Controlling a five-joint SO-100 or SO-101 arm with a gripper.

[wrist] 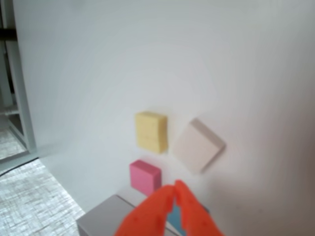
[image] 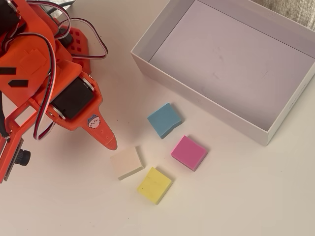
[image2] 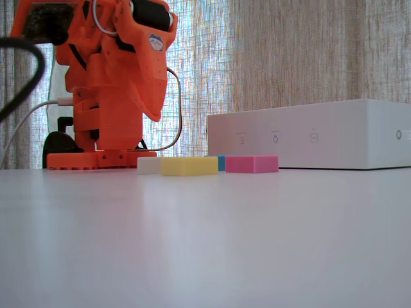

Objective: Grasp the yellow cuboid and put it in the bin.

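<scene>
**Arm raised, four blocks loose on the table**

Lower centre of the overhead view: the yellow cuboid (image: pixel 154 185) lies flat, beside the cream block (image: pixel 127 163). The bin (image: pixel 147 61) fills the upper right. Only the wrist view shows the gripper (wrist: pixel 174 186) fingertips pressed together, empty; the blue block (wrist: pixel 176 218) hides behind them.

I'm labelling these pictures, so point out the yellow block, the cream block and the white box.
yellow block (image: pixel 154 185), overhead view, middle of its top.
cream block (image: pixel 127 162), overhead view, middle of its top.
white box (image: pixel 197 98), overhead view, near wall.
</scene>
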